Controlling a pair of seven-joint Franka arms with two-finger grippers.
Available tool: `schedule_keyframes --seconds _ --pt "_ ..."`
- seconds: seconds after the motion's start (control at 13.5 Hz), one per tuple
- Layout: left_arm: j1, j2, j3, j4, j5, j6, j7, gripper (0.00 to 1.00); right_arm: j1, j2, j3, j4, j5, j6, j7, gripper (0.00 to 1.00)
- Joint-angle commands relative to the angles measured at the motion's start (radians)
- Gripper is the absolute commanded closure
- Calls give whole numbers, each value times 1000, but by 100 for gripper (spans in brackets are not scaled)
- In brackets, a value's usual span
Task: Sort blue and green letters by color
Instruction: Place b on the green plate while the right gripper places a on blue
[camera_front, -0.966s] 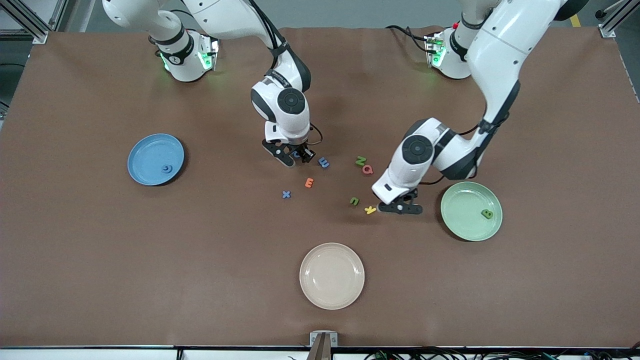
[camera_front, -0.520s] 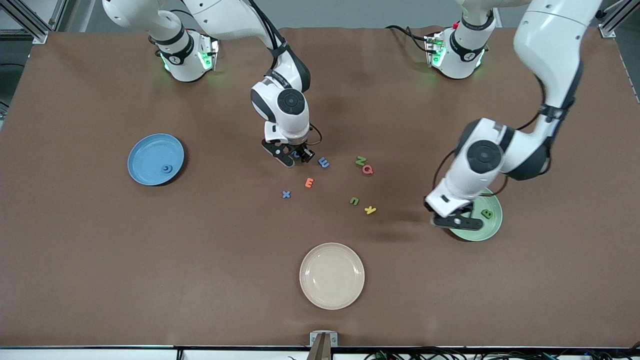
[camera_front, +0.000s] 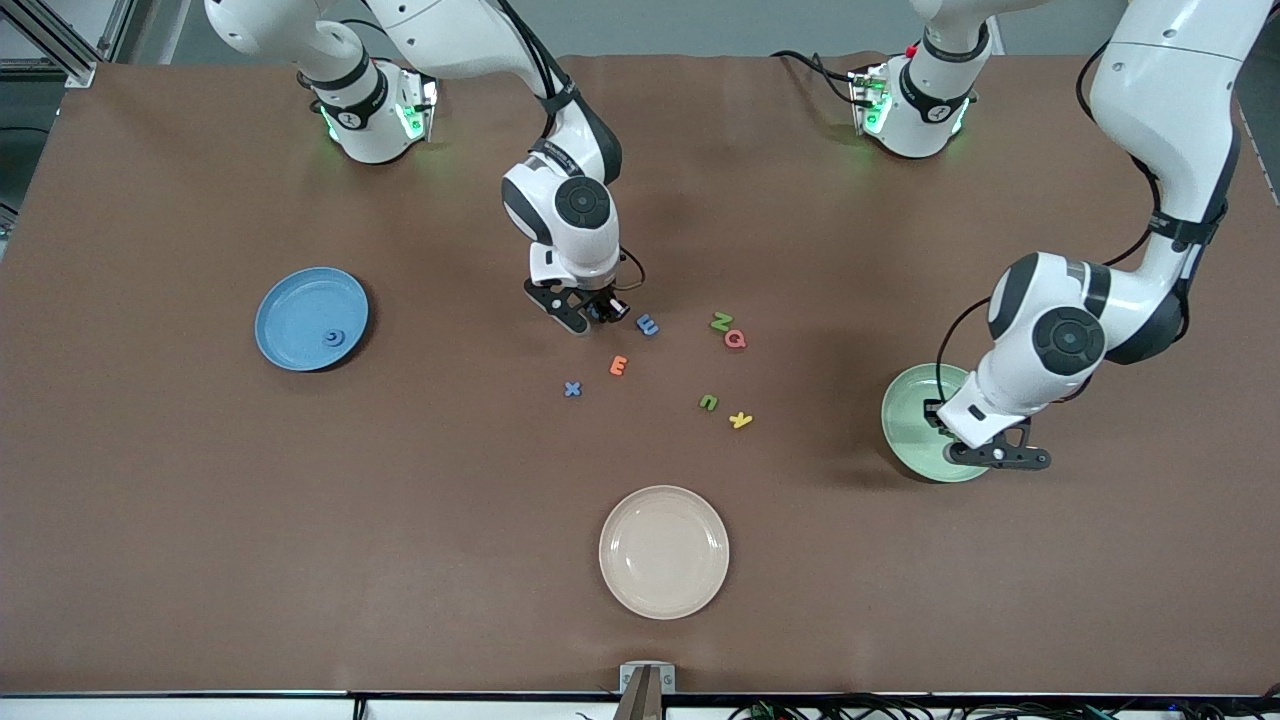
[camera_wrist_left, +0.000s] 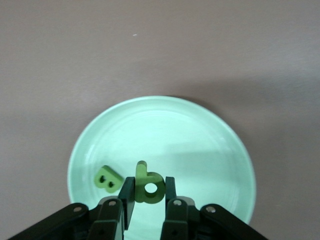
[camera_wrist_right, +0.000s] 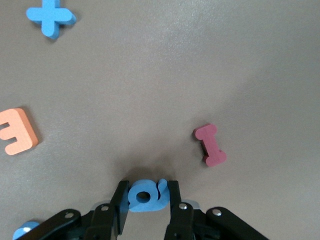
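The left gripper (camera_wrist_left: 150, 192), its fingers closed on a green letter (camera_wrist_left: 148, 184), hangs over the pale green plate (camera_wrist_left: 215, 145), where a green B (camera_wrist_left: 108, 178) lies just beside it; letting go low and clear of that B should keep the piece from bouncing out. The right gripper (camera_wrist_right: 147, 197) pinches a blue letter (camera_wrist_right: 145, 195) just above the table (camera_wrist_right: 150, 90), a dark red I (camera_wrist_right: 211, 146) nearby, and a straight lift looks wisest.
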Motion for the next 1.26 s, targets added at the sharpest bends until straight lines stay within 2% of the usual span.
schedule_keyframes --seconds 0.0,0.45,0.59,0.82,1.04,1.11,1.19 --pt "42 28 -6 0 81 21 4 97 -5 -22 -18 0 -4 -99 -18 100" --pt "81 71 -4 -1 101 38 4 95 -238 -193 -18 -1 -7 -451 -384 100" --pt "89 78 -4 -1 101 39 4 94 -326 -249 -23 -18 -42 -537 -541 100" --pt "92 78 -4 -4 101 38 3 87 -454 -331 -24 -99 -111 -556 -749 100" --pt "99 79 -4 -4 101 38 -2 82 -573 -373 -24 -154 -171 -553 -920 100" --pt "99 79 -4 -4 101 38 -9 76 -606 -379 -24 -164 -197 -552 -978 100" --pt "99 79 -4 -3 101 36 -16 56 -643 -382 -24 -171 -209 -552 -1024 100"
